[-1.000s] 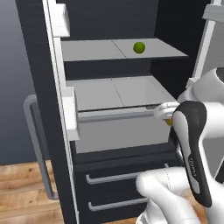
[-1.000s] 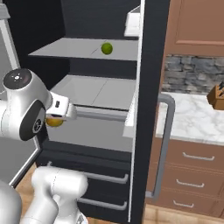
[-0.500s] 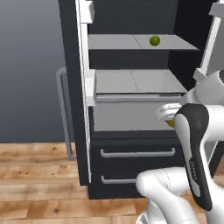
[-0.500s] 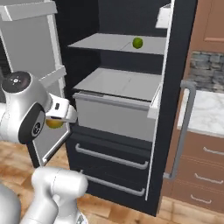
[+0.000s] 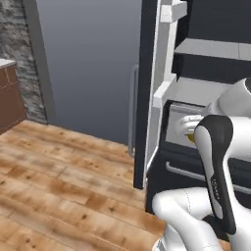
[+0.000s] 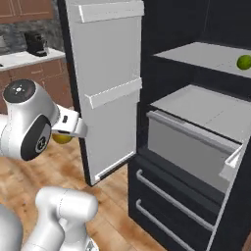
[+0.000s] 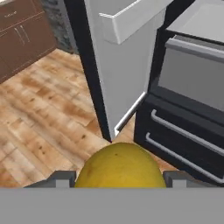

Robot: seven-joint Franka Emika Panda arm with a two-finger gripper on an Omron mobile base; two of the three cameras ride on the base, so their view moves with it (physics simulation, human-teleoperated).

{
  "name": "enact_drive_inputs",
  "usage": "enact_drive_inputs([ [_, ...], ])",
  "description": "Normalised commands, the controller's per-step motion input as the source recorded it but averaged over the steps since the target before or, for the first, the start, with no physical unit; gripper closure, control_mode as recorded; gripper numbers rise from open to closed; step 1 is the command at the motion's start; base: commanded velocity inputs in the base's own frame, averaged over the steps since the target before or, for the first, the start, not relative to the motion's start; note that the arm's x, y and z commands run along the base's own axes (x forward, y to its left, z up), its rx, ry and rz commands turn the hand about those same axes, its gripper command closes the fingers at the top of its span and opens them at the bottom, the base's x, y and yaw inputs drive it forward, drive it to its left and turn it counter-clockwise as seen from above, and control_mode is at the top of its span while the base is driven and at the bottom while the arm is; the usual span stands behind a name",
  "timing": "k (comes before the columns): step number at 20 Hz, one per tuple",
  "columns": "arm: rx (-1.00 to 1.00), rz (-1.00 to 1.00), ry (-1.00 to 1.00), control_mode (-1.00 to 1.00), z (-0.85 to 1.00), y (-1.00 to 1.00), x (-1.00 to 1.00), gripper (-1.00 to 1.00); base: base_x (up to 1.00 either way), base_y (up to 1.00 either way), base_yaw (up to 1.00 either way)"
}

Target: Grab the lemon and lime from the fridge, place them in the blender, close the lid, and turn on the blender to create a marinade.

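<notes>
Our base has turned away from the fridge (image 6: 196, 147) — the whole view swung. Our gripper (image 7: 118, 177) is closed on the lemon (image 7: 119, 166), so 1 fruit is on its way to the blender. The lime (image 6: 244, 62) sits on the upper shelf — it comes next.

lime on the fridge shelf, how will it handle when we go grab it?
The lime is a small smooth ball lying loose on a flat shelf with no visible lip, so a nudge would probably send it rolling. It likely stays rigid under a pinch and looks light. The lemon, similar in shape, sits steady between the gripper fingers, so a centred grasp should hold.
</notes>
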Motion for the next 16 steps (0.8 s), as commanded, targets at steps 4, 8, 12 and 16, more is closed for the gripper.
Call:
enact_drive_inputs([
  [4,0.00,0.00,0.00,1.00,0.00,0.00,0.00,1.00,0.00,0.38,0.80],
  [8,0.00,0.00,0.00,1.00,0.00,0.00,0.00,1.00,0.13,0.52,0.72],
  [12,0.00,0.00,0.00,1.00,0.00,0.00,0.00,1.00,0.39,0.65,0.59],
  [16,0.00,0.00,0.00,1.00,0.00,0.00,0.00,1.00,0.65,0.68,0.49],
])
